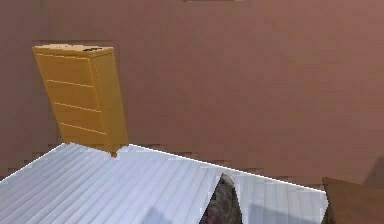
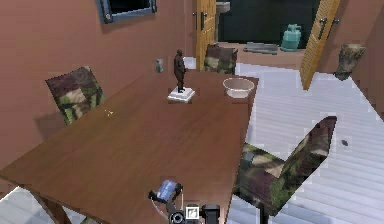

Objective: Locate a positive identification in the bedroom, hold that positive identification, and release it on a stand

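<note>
Brown tabletop lies under your gripper, low in the arm side view at the near edge of the dark wooden table. Its fingers hold the positive identification, a small blue card.

Farther out on the table a tiny pale speck lies near a patterned chair. It is too small to name. Beyond the speck stand a dark statue on a white base and a pale bowl.

In the forward view an orange dresser stands against the brown wall. Judge the task partly done: the item is found and picked up, while carrying it to a stand and releasing it there look to be ahead of you.
</note>
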Motion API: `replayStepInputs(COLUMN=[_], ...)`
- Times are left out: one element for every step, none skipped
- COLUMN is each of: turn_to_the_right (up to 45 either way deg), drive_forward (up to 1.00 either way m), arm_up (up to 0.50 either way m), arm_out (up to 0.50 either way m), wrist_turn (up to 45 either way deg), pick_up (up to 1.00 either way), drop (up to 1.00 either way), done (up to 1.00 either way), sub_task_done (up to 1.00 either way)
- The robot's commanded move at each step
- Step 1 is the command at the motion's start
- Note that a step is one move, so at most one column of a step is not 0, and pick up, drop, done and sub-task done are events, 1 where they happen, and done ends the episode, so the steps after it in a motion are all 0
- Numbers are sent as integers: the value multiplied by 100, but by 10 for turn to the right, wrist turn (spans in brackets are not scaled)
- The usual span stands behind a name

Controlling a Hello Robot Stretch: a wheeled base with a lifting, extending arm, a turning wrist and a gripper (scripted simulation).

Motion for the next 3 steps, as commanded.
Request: replayStepInputs(turn_to_the_right=[0, 0, 0], drive_forward=[0, 0, 0], arm_up=[10, 24, 0], arm_out=[0, 0, 0], wrist_turn=[0, 0, -450], pick_up=[0, 0, 0], drop=[0, 0, 0], done=[0, 0, 0], sub_task_done=[0, 0, 0])
